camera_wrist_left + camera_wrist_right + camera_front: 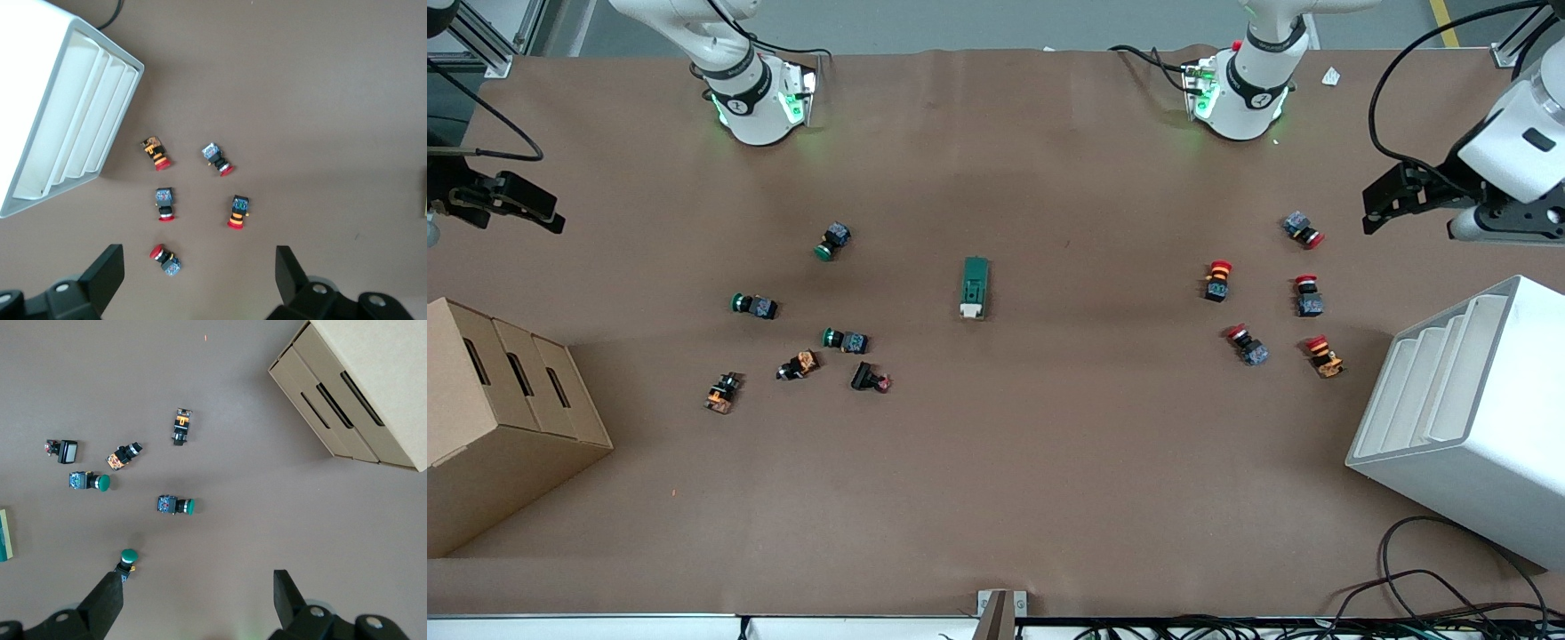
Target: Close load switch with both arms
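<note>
The load switch [975, 287] lies alone mid-table, its white lever end [971, 310] toward the front camera, roughly midway between both bases, likely so each arm can reach it; the left gripper [200, 280] hangs spread wide and empty over the 5 red buttons [1218, 280] beside the white rack [1467, 418]; the right gripper [197, 603] hangs equally wide and empty over the green buttons [177, 505], near the cardboard box [489, 418]; neither touches the switch.

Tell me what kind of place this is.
Probably a robotics lab or industrial test bench: two Franka arms at a brown-covered table, scattered push-buttons, a load switch, and sorting bins: a cardboard box and a white rack.
</note>
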You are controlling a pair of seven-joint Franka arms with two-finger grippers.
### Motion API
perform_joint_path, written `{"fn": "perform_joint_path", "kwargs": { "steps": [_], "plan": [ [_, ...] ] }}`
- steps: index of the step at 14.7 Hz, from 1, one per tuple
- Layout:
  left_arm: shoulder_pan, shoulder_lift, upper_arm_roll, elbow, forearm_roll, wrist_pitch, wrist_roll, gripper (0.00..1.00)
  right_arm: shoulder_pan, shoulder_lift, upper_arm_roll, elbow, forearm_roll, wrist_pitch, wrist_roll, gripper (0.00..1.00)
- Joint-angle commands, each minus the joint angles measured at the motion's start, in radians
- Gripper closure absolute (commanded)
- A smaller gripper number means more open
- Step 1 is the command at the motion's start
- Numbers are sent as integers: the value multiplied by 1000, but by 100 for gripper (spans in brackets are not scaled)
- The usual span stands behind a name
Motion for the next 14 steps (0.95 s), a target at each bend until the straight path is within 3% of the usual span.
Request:
{"fn": "perform_joint_path", "kwargs": {
  "steps": [1,5,14],
  "plan": [
    [10,-39,0,-47,-22,2,14,0,-9,-30,21,-1,-22,-43,15,0],
    [12,-51,8,-47,-27,2,16,0,46,-49,-2,27,-19,-124,38,0],
    [12,-34,13,-8,-8,0,13,0,35,-132,-2,24,27,-147,39,0]
  ]
}}
